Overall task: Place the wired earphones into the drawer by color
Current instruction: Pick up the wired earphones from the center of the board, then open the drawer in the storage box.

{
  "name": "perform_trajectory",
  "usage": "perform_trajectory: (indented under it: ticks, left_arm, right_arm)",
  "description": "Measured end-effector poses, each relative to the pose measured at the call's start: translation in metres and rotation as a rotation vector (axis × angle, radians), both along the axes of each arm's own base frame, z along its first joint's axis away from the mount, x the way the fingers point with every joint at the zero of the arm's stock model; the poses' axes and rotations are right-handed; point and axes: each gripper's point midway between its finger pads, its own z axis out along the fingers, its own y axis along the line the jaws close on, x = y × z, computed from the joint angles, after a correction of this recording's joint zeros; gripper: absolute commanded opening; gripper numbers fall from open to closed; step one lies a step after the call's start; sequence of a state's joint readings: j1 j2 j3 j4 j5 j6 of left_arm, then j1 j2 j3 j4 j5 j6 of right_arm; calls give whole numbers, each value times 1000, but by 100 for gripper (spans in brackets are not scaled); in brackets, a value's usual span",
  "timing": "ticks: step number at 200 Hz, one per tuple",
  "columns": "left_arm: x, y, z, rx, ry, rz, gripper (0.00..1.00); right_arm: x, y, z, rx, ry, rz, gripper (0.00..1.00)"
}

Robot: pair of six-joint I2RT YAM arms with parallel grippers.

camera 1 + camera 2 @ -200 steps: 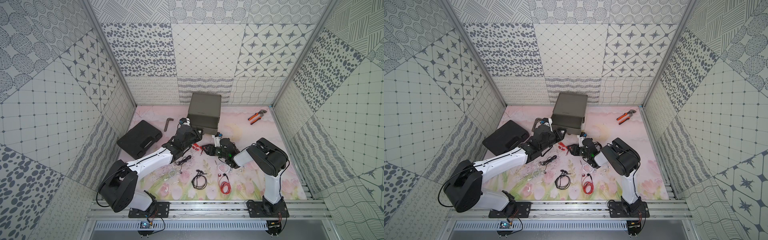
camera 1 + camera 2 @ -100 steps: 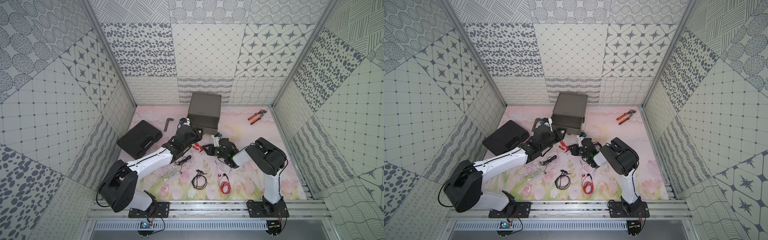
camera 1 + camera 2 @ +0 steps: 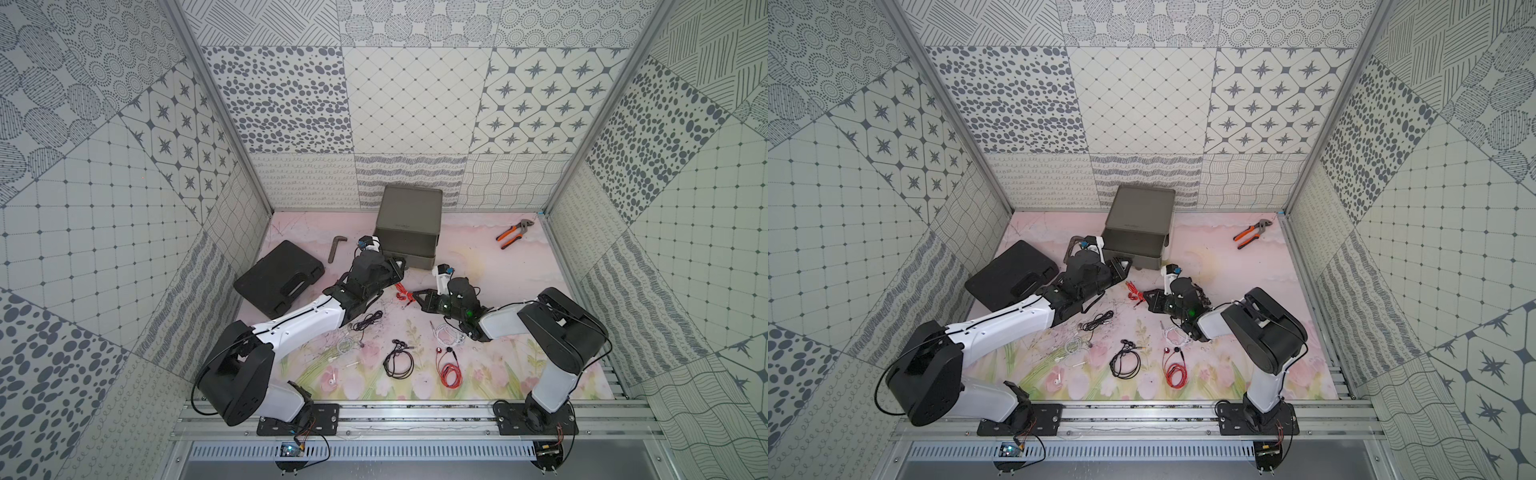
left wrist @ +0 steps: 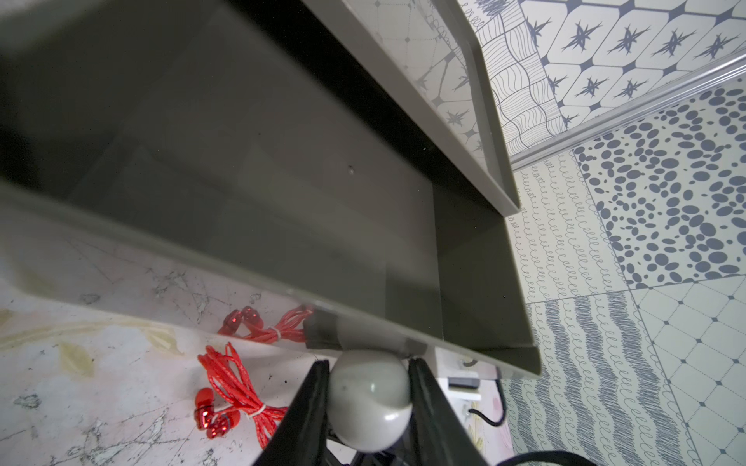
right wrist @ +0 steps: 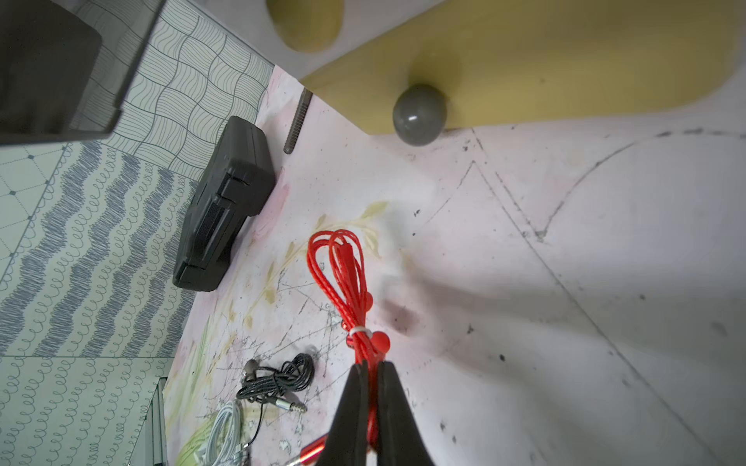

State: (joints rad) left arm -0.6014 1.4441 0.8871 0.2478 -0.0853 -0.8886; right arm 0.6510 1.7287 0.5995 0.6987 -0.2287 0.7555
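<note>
The right gripper (image 5: 373,365) has its jaws pinched almost together on one end of the red earphones (image 5: 346,274), a tied bundle whose loops stretch out ahead of the fingertips over the pink floral mat (image 5: 565,282); whether the bundle is clear of the mat cannot be told. The left gripper (image 4: 368,363) has its jaws partly apart, pressed against either side of the pale ball knob (image 4: 369,399) on the dark grey tier (image 4: 282,201), which stands pulled out of the drawer (image 3: 407,220). In both top views the two grippers sit just in front of the drawer, the left at its front corner and the right a little nearer the rail, with the red bundle between them. The right wrist view shows the front of the mustard-yellow tier (image 5: 565,60) low on the drawer, carrying a dark grey knob (image 5: 420,115). Farther out on the mat lie black earphones (image 3: 366,322) beside the left forearm, white earphones (image 3: 347,345), a coiled black set (image 3: 399,361), a second red set (image 3: 451,372) and another white set (image 3: 446,334) next to the right arm. A black case (image 3: 282,282) and a hex key (image 3: 334,247) lie to the left of the drawer, and orange-handled pliers (image 3: 513,233) well to its right
</note>
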Motion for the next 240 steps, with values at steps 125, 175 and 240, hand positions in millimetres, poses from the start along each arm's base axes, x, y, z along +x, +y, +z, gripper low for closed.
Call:
perform_trajectory:
  ticks: [125,175,240]
  left_arm:
    - [-11,-6,-1,-10,7,-28,22]
    - [-24,-9,-6,-12,20,-37,23]
    - [-28,-6,-3,-15,10,-32,51]
  right_arm:
    - [-47,-94,59,-172,-93,-192,0]
    - [-60,-130,83,-242,-159,-280,0]
    - [-67,-153,122,-322,-252,-317,0]
